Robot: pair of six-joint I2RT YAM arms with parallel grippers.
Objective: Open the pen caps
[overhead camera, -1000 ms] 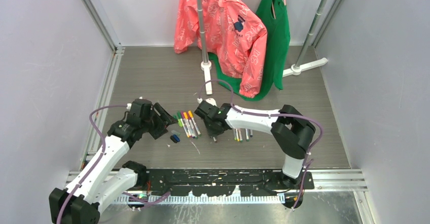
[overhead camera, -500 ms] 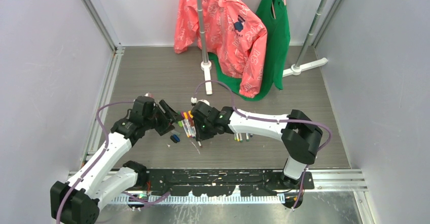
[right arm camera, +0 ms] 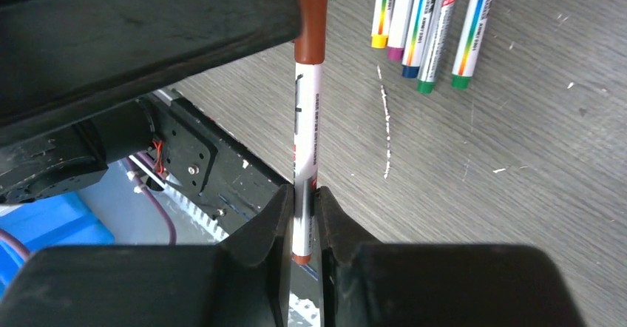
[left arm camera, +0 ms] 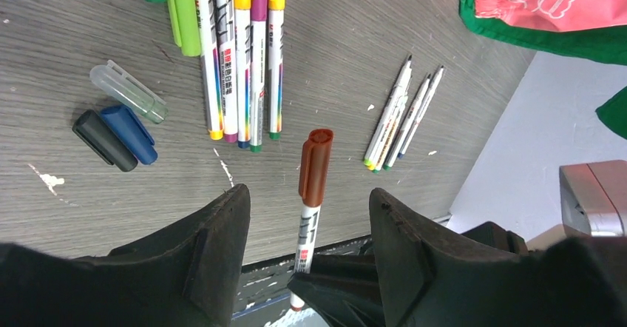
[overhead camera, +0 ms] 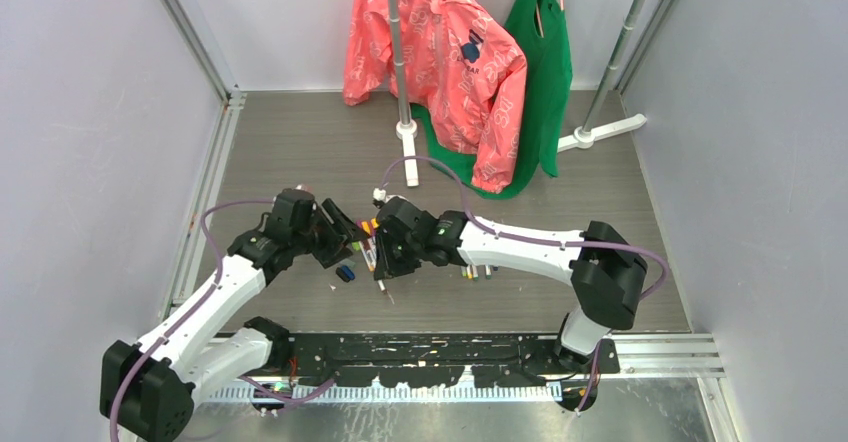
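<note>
My right gripper (right arm camera: 302,201) is shut on the whitish barrel of a pen (right arm camera: 305,120) with a dark red cap (right arm camera: 311,16), held above the table. My left gripper (left arm camera: 309,216) is open, and its jaws stand either side of that pen (left arm camera: 310,231), level with its dark red cap (left arm camera: 316,166), without touching it. In the top view both grippers meet near the table's middle, the left (overhead camera: 345,245) and the right (overhead camera: 383,259). Several capped pens (left arm camera: 240,53) lie side by side. Loose caps lie beside them: clear (left arm camera: 129,92), blue (left arm camera: 129,134), black (left arm camera: 103,140), green (left arm camera: 182,15).
Several uncapped pens (left arm camera: 403,116) lie in a bunch to the right of the row. A pink jacket (overhead camera: 440,62) and a green garment (overhead camera: 545,72) hang on a rack whose white foot (overhead camera: 408,152) stands at the back. A black rail (overhead camera: 450,347) runs along the near edge.
My right gripper has carried the dark-red-capped pen to the left. My left gripper has moved right to meet it, so the pen now stands between its open jaws.
</note>
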